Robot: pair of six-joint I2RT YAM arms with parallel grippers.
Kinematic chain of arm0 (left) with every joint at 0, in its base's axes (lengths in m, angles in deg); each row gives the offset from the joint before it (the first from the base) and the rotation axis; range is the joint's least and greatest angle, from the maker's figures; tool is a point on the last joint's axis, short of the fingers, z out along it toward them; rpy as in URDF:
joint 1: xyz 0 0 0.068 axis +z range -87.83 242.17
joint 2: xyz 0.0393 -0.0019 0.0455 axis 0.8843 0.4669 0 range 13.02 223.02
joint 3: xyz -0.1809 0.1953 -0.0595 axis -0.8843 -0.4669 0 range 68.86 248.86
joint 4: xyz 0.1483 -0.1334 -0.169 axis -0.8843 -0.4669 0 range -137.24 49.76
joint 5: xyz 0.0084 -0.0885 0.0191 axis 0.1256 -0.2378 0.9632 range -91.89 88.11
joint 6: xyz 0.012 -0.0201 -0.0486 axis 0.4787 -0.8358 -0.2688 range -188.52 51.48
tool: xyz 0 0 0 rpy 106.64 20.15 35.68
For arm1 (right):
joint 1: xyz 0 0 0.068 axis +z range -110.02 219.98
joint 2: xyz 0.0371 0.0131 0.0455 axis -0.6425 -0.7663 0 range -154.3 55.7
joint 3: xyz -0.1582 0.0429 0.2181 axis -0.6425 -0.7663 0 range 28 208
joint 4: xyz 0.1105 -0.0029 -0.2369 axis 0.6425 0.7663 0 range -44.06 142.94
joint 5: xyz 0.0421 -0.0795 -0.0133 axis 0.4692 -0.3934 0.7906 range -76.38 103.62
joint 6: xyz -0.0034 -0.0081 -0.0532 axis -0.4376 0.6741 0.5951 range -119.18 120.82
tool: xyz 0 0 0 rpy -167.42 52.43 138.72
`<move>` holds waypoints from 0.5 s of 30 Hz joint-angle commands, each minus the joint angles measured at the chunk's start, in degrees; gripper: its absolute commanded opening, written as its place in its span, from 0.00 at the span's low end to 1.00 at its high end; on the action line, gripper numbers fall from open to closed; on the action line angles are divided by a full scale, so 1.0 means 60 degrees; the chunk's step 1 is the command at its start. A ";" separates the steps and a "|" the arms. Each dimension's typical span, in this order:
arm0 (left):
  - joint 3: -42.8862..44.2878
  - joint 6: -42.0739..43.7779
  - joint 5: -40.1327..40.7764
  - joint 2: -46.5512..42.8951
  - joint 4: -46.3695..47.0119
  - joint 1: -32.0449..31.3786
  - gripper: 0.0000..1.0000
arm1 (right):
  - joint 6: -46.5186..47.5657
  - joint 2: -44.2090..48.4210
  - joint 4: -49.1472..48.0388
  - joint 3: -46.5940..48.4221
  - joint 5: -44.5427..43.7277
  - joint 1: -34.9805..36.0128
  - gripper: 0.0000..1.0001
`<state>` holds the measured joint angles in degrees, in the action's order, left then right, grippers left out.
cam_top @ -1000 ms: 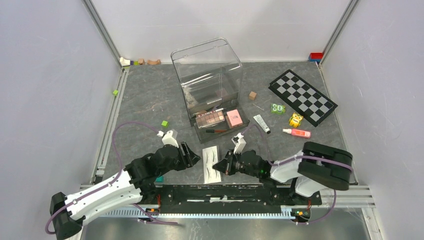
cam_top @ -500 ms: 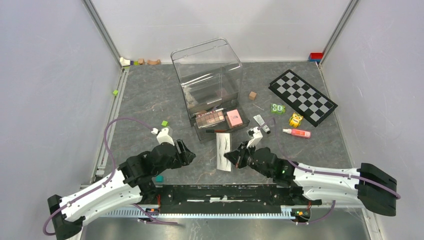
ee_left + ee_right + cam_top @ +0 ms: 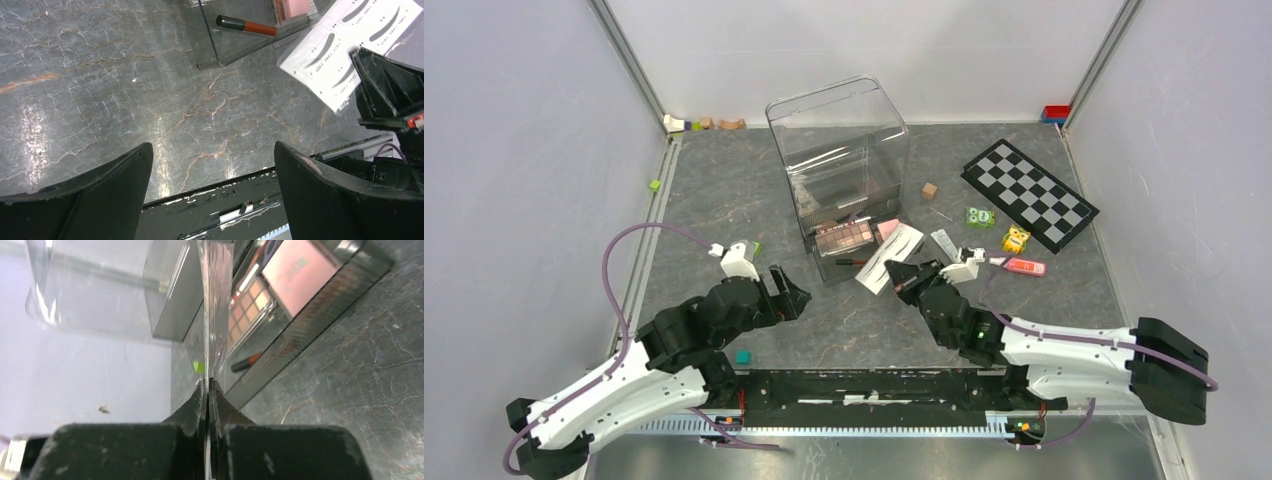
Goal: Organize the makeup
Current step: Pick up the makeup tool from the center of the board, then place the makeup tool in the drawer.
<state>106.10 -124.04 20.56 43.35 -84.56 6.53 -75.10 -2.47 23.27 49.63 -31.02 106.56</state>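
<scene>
My right gripper (image 3: pixel 903 278) is clamped flat on a long edge of the white eyebrow card (image 3: pixel 892 255), and in the right wrist view the card (image 3: pixel 216 305) runs edge-on straight out from between my fingertips (image 3: pixel 206 390), so the hold looks square. The card hangs above the table, its far end over the near right corner of the clear organizer's pull-out tray (image 3: pixel 215 50), just above the pink compact (image 3: pixel 886 228). I judge it light and thin, probably floppy enough to bow if its free end catches a wall, and smooth enough to slide once let go. A pinch on one long edge, set well into the jaws as now, seems the right place. My left gripper (image 3: pixel 790 294) hovers over bare table near the tray's front with its fingers spread wide and nothing between them. The tray holds a brown eyeshadow palette (image 3: pixel 844 236), the compact beside it and a red-and-black pencil (image 3: pixel 247 25) along the front wall. Reflections hide what sits in the tall box (image 3: pixel 839 140) above. A grey tube (image 3: pixel 946 244) and a pink tube (image 3: pixel 1022 266) lie outside on the table, to the right.
</scene>
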 commanded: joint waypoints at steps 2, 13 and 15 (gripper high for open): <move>0.0742 0.0716 0.0301 -0.0079 -0.0421 -0.0044 0.97 | -0.2440 -0.0915 0.0322 0.1097 -0.2736 -0.0033 0.00; 0.1453 0.1227 0.0259 -0.0348 -0.1215 -0.0043 0.97 | -0.4168 -0.3133 0.1233 0.2976 -0.3224 -0.0153 0.00; 0.1492 0.1242 0.0312 -0.0467 -0.1332 -0.0043 0.97 | -0.4666 -0.3478 0.1804 0.3322 -0.3230 -0.0201 0.00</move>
<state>112.59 -119.52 20.56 41.91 -90.54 6.53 -94.84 -20.24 27.40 64.91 -47.16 105.86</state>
